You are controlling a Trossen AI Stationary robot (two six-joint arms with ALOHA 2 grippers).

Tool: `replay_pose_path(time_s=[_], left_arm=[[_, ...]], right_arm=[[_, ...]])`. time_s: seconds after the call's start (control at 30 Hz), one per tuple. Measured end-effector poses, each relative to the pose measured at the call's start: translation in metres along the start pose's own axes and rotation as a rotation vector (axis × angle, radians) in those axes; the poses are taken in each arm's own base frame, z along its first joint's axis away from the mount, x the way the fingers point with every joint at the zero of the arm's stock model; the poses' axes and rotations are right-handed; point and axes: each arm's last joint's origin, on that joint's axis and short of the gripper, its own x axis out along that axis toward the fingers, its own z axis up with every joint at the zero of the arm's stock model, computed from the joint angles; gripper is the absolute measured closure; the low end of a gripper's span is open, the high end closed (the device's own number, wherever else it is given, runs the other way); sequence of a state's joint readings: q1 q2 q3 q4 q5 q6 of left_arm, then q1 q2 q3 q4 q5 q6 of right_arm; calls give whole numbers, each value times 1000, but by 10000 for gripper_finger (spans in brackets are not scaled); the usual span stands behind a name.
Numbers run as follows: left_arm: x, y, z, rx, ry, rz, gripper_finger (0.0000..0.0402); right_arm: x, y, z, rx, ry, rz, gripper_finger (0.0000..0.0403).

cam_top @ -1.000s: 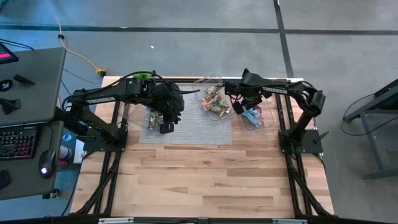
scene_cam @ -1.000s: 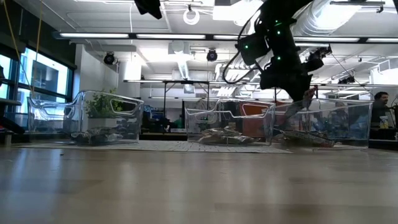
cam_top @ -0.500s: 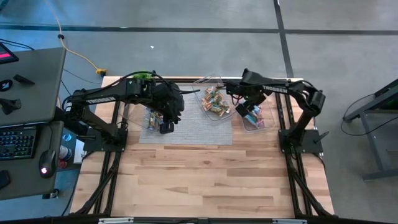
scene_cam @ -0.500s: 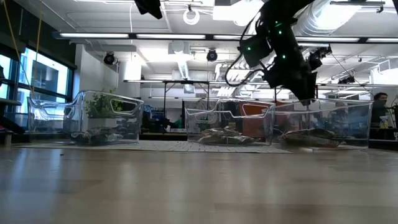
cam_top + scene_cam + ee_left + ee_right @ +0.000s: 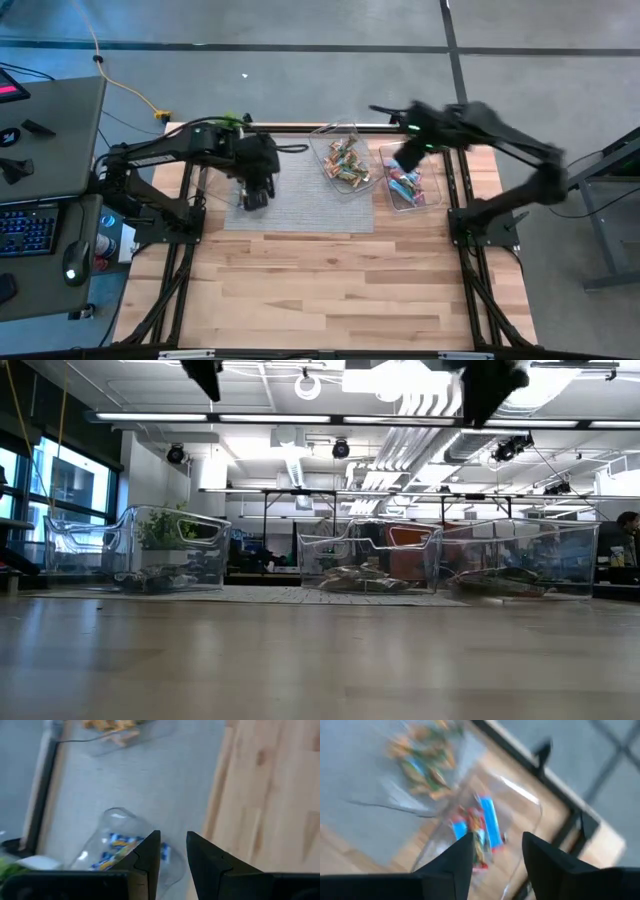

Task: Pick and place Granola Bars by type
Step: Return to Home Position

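Three clear tubs stand in a row, the left and middle ones on a grey mat (image 5: 300,210). The left tub (image 5: 248,188) holds purple/dark blue granola bars (image 5: 114,851). Green/tan bars (image 5: 345,162) lie in the middle tub. The right tub (image 5: 405,188) holds light blue and pink bars (image 5: 481,827). My left gripper (image 5: 173,837) hangs open and empty above the left tub's near end (image 5: 255,200). My right gripper (image 5: 497,840) is open and empty, high above the right tub's far end (image 5: 408,158).
The tubs show side by side in the low view: left (image 5: 165,550), middle (image 5: 370,558), right (image 5: 520,558). Bare wooden table (image 5: 330,280) lies on the near side of the mat. A desk with keyboard and mouse (image 5: 40,230) stands left of the table.
My right gripper has risen quickly from low at the right tub to well above it, moving toward the far edge, and the arm has swung up and out. My left gripper has moved a little toward the table's left edge above the left tub.
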State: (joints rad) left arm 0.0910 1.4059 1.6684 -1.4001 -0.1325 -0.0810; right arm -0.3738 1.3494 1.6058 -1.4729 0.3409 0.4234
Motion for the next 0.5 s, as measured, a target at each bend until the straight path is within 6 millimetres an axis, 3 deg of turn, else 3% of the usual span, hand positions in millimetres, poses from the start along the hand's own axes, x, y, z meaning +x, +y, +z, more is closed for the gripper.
replay_pose_path(time_s=[0.1,0.23,0.37,0.5], left_arm=[[-18,5,-12,-11,-51,55,312],[-42,11,-36,-29,-152,57,312],[-48,14,-65,-68,-365,38,312],[-32,12,-89,-77,-659,-48,312]], right_arm=[[-33,-8,-29,-65,-212,130,263],[-46,-17,-73,-56,-480,353,269],[-28,-17,-110,-57,-697,585,269],[4,-8,-136,-126,-890,798,269]])
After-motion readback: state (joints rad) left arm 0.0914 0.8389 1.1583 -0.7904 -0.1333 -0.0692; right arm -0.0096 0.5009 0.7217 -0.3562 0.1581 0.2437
